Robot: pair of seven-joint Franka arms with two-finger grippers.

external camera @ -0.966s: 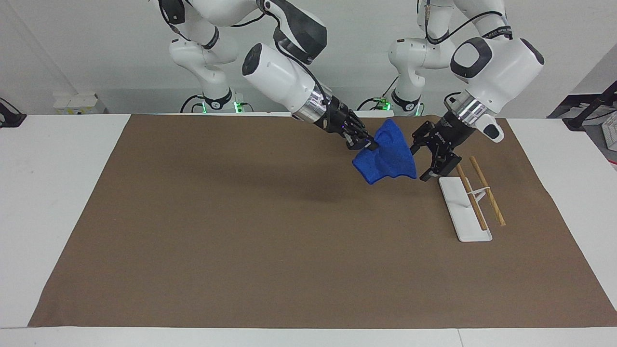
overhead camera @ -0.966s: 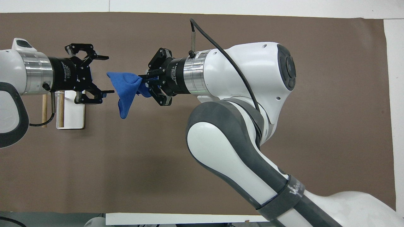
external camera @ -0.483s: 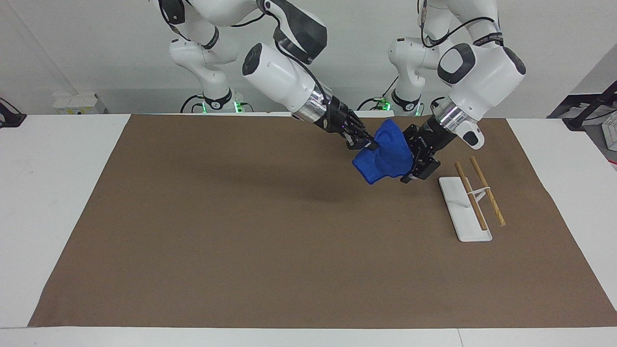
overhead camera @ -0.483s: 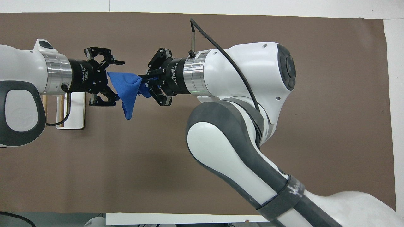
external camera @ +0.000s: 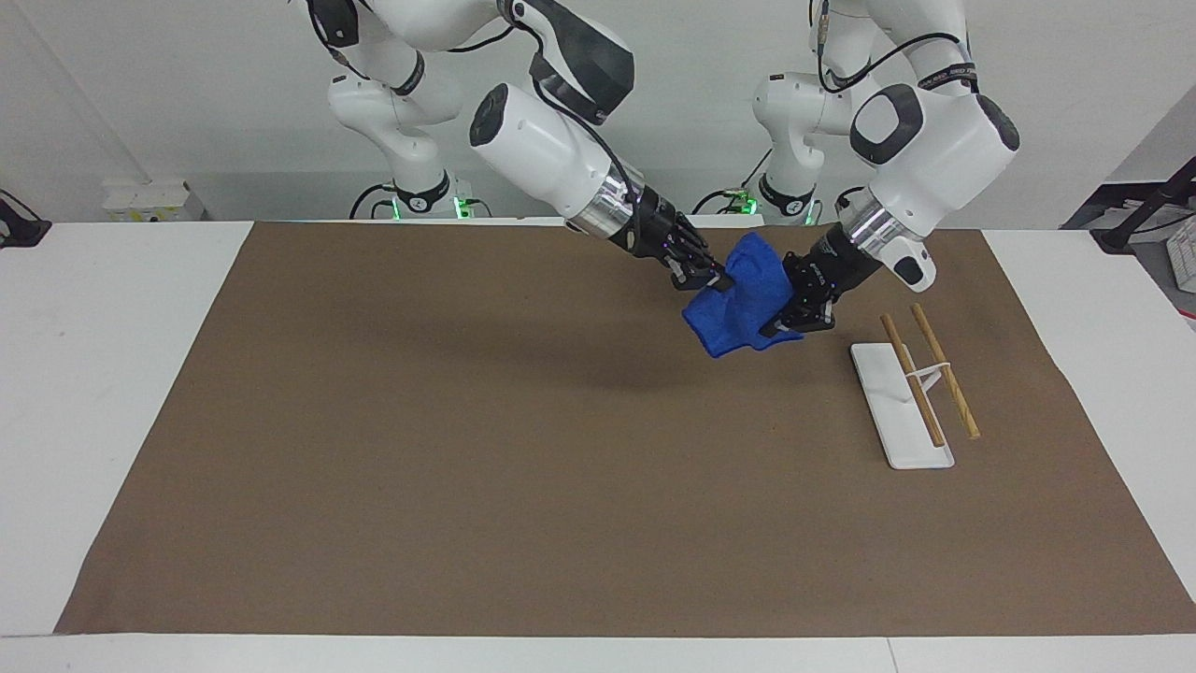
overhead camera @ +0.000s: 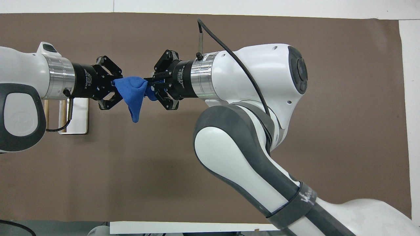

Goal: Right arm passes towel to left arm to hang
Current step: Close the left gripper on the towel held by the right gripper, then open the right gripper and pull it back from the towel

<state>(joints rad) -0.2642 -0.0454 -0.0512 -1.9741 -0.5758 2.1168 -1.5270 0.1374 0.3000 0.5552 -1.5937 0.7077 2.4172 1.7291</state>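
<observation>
A white desk (external camera: 112,374) carries a wide brown mat (external camera: 561,486). My right arm (external camera: 551,159) and my left arm (external camera: 934,150) meet in the air over the mat, toward the edge where I stand and the left arm's end. Between them hangs the blue towel (external camera: 747,294), clear of the mat. My right gripper (external camera: 715,279) is clamped on one side of it; my left gripper (external camera: 783,322) is closing on another. Near the left gripper, a white rack (external camera: 888,393) with two wooden rods (external camera: 944,374) stands on the mat.
</observation>
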